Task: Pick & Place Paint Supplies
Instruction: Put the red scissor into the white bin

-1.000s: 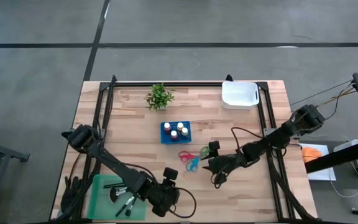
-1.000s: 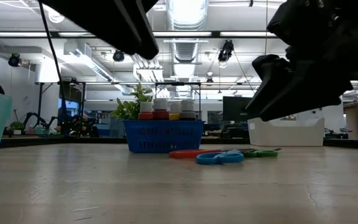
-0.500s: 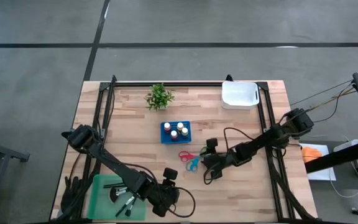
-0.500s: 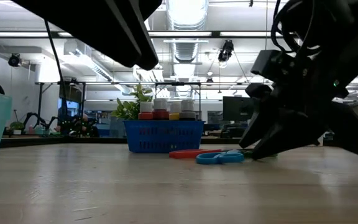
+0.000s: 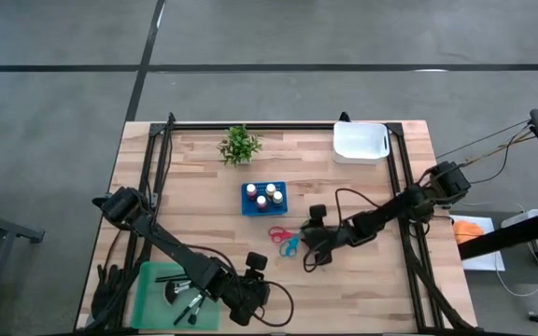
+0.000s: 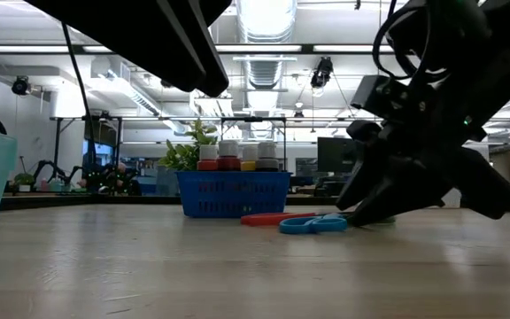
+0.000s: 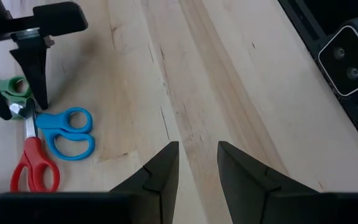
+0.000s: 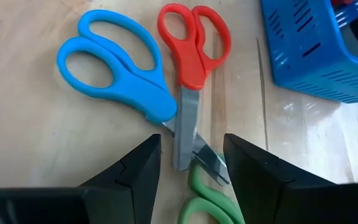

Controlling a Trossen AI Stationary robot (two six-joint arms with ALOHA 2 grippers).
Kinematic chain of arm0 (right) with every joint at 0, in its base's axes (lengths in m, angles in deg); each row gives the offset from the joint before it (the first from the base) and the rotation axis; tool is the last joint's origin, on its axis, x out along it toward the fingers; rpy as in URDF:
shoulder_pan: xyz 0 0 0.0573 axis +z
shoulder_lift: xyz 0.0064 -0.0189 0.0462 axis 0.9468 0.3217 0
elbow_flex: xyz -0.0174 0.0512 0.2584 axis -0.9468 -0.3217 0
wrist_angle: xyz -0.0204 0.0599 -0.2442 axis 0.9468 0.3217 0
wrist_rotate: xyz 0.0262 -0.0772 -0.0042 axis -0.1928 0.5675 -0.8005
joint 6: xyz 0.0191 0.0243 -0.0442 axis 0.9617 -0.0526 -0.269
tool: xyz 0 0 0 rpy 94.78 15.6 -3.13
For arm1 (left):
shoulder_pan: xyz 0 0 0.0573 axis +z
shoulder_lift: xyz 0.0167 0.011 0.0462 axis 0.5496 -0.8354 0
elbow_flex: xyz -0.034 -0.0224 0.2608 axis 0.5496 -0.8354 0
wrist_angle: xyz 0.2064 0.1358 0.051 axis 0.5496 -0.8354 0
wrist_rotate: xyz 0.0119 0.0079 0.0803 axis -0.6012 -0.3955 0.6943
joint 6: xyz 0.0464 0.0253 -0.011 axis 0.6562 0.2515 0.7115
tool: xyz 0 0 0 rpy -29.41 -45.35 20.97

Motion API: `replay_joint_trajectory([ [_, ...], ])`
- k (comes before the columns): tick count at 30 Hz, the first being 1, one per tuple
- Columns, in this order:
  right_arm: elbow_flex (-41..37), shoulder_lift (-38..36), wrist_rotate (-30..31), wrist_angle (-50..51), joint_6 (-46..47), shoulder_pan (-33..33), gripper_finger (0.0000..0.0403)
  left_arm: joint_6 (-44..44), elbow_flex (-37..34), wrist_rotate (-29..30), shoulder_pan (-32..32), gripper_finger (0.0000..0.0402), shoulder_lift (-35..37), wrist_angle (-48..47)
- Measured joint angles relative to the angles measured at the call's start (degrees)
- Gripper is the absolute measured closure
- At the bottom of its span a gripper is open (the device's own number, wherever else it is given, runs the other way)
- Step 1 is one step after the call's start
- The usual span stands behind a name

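Three small scissors lie flat together on the wood, right of the table's middle: red (image 8: 194,43), blue (image 8: 114,68) and green (image 8: 207,193), their blades crossing. My right gripper (image 8: 191,144) is open and low over them (image 5: 307,248). Its fingers stand on either side of the blue scissors' blade and the red blade's tip; I see no touch. My left gripper (image 7: 197,152) is open, near the table's front edge (image 5: 255,268), pointing at bare wood. Paint bottles stand in a blue basket (image 5: 264,197). Dark brushes lie in a green tray (image 5: 177,295).
A small green plant (image 5: 239,145) and a white bin (image 5: 360,142) stand near the far edge. The blue basket (image 8: 316,50) is close beyond the scissors. Bare wood lies between the two grippers (image 7: 185,74). Black frame rails run along the table's left and right sides.
My right gripper has moved toward the table's left, to the scissors, and come down from well above the table until its fingertips stand at the tabletop by the green scissors. The scissors have stayed where they were.
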State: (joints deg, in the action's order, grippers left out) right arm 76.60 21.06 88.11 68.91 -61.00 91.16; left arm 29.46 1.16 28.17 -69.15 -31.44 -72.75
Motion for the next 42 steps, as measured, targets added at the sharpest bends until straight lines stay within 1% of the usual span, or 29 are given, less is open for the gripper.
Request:
replay_joint_trajectory([
  [6,0.02,0.0,-1.41,0.01,0.0,-1.27,0.023,-0.02,0.0,0.0,0.0,0.0284,-0.02,0.0],
  [9,0.02,0.0,-2.58,0.07,0.0,-1.44,0.0246,-0.02,0.0,0.0,0.0,0.0284,-0.02,0.0],
  [12,0.02,0.0,-3.97,0.11,0.1,-1.51,0.0285,-0.02,0.0,0.0,0.0,0.0284,-0.02,0.0],
  [17,0.02,0.02,-5.7,0.15,-0.11,-1.51,0.0374,-0.04,0.0,0.0,0.0,0.0284,-0.02,0.0],
  [18,0.02,0.02,-5.9,0.14,-0.11,-1.55,0.0383,-0.04,0.0,0.0,0.0,0.0284,-0.02,0.0],
  [25,0.07,0.0,-5.97,0.17,-0.51,-1.27,0.0392,-0.22,0.0,-0.02,0.0,0.0284,-0.02,0.0],
  [29,0.47,0.04,-5.12,0.44,-1.33,0.29,0.0393,-0.24,0.0,-0.02,0.0,0.0284,-0.02,0.0],
  [34,1.34,0.0,-5.56,0.84,-1.51,2.21,0.0394,-0.26,0.0,-0.02,-0.04,0.0284,-0.02,0.0],
  [42,1.62,0.0,-4.79,0.7,-0.98,2.51,0.039,-0.44,0.0,-0.04,-0.15,0.0283,-0.02,0.0],
])
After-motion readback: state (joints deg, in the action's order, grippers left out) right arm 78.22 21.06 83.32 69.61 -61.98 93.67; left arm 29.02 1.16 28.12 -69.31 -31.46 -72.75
